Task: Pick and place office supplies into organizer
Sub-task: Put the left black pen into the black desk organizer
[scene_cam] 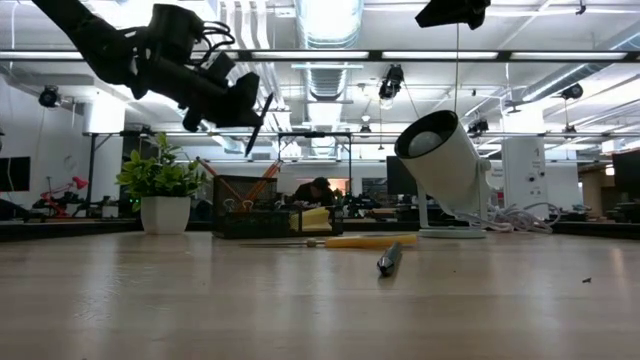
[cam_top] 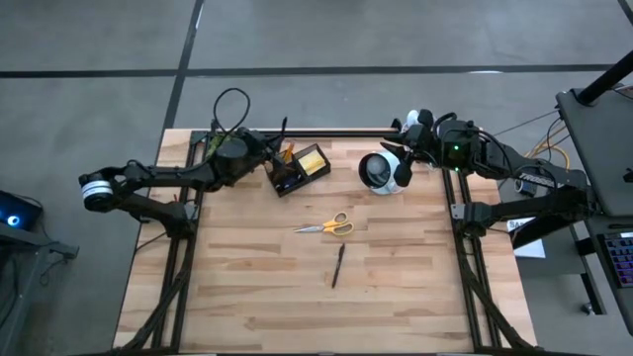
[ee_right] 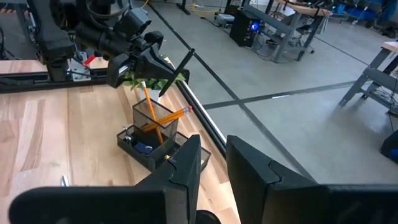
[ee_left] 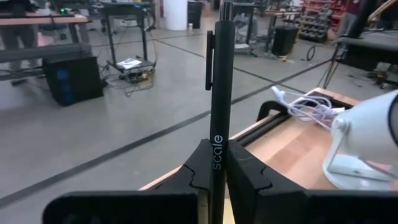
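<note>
Two arms reach in over your pale butcher-block bench (cam_top: 297, 297), which stands on a grey concrete floor crossed by dark lines. From above, your left tool (cam_top: 269, 148) sits just over the black organizer (cam_top: 297, 170), pinching a dark pen (cam_top: 283, 133). The yellow sticky-note block (cam_top: 313, 161) lies in the organizer's compartment farthest from that tool. The scissors (cam_top: 326, 226) and a second dark pen (cam_top: 338, 265) lie on open wood, well apart from both tools. Your right tool (cam_top: 404, 148) waits at the far edge beside the white round lamp (cam_top: 380, 171).

At bench height, you see a workshop with bright ceiling lights and ducting, and a person seated far behind. The left tool (scene_cam: 250, 110) hangs above the organizer (scene_cam: 270, 215), near a small green plant (scene_cam: 160, 195).

Your left wrist camera shows the pressed-together fingers (ee_left: 245, 177) clamping the upright pen (ee_left: 221, 112), printed "scale", with a white coiled cable (ee_left: 308, 106) beyond.

Your right wrist camera shows its own fingers (ee_right: 186, 165) standing a little apart, holding nothing, and orange pencils (ee_right: 158, 118) leaning in the organizer's mesh cup (ee_right: 155, 121).
</note>
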Motion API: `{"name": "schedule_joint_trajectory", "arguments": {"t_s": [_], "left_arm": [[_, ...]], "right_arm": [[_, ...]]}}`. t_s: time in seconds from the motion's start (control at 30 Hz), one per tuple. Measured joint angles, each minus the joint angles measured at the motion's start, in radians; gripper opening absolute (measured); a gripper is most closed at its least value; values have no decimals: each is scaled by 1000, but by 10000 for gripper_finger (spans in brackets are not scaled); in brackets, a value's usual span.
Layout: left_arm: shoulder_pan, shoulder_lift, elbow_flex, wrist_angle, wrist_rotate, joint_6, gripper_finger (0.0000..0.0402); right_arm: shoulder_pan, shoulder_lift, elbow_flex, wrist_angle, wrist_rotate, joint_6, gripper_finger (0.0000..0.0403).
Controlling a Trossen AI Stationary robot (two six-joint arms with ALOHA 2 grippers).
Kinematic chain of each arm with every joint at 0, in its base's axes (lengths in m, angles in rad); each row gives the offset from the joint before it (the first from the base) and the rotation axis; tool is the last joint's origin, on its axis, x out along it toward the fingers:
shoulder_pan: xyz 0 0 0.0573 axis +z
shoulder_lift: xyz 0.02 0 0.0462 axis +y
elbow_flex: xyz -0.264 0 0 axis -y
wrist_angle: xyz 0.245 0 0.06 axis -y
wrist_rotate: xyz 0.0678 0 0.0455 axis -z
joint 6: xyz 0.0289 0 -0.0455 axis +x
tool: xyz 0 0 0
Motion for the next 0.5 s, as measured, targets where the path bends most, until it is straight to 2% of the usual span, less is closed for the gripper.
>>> {"name": "schedule_joint_trajectory", "arguments": {"t_s": [0.5], "left_arm": [[0,6,-1,-112,-16,-26,7]], "right_arm": [[0,0,0,0,0,-10,66]]}}
